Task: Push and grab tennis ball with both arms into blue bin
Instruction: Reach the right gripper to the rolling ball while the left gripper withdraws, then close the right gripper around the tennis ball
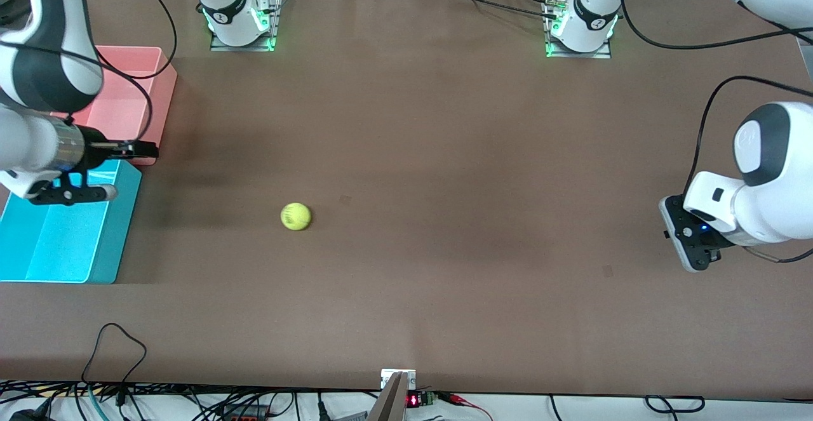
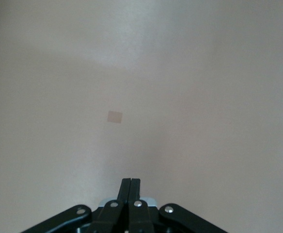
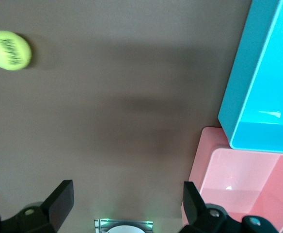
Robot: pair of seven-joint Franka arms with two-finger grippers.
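The tennis ball [image 1: 295, 216] lies on the brown table, apart from both grippers and a short way from the blue bin [image 1: 122, 230] toward the table's middle. It also shows in the right wrist view [image 3: 8, 50]. The blue bin stands at the right arm's end of the table and looks empty; it also shows in the right wrist view [image 3: 258, 77]. My right gripper [image 1: 120, 170] is open and empty, up over the place where the blue and pink bins meet; its jaws [image 3: 127, 200] stand wide apart. My left gripper [image 2: 130, 187] is shut and empty, over bare table at the left arm's end [image 1: 689, 240].
A pink bin [image 1: 162, 91] stands right beside the blue bin, farther from the front camera, and looks empty; it also shows in the right wrist view [image 3: 238, 179]. A small square mark [image 2: 115, 117] is on the table under the left gripper. Cables run along the table's near edge.
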